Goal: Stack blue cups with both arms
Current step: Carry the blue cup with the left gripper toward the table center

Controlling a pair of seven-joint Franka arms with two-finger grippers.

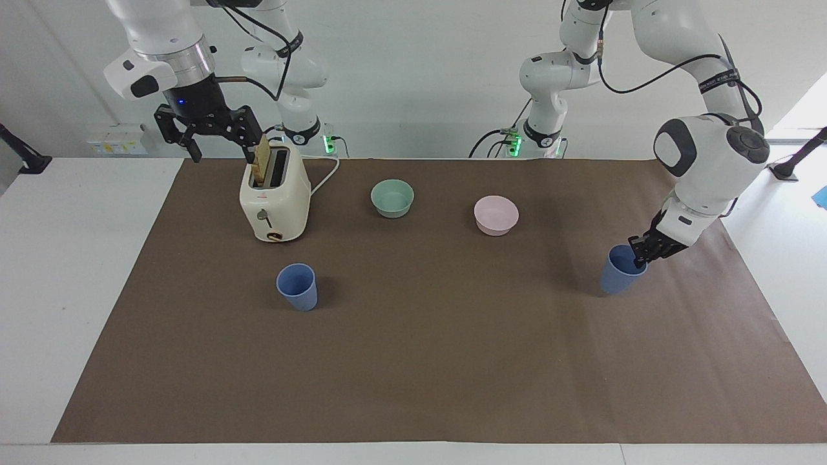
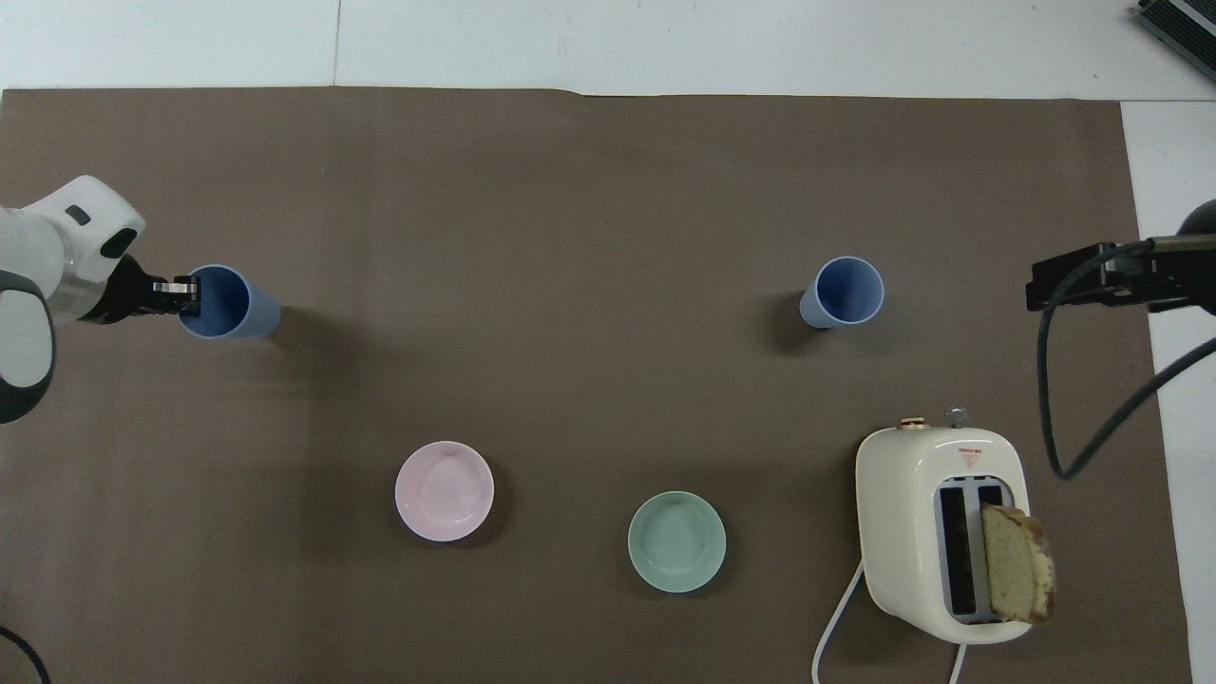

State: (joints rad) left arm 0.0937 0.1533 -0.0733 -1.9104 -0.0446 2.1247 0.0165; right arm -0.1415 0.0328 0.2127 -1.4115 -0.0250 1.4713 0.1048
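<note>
One blue cup [image 1: 617,278] [image 2: 237,306] sits tilted at the left arm's end of the brown mat. My left gripper [image 1: 639,258] [image 2: 186,294] is shut on its rim, one finger inside the cup. I cannot tell whether its base is off the mat. The other blue cup [image 1: 298,287] [image 2: 844,293] stands upright and alone toward the right arm's end, farther from the robots than the toaster. My right gripper [image 1: 223,155] [image 2: 1073,280] hangs open and empty in the air over the toaster's outer side.
A cream toaster [image 1: 274,200] [image 2: 936,532] with a bread slice [image 1: 261,161] [image 2: 1016,575] in one slot stands near the right arm's base. A green bowl [image 1: 392,197] [image 2: 676,541] and a pink bowl [image 1: 496,215] [image 2: 445,490] lie between the arms' bases.
</note>
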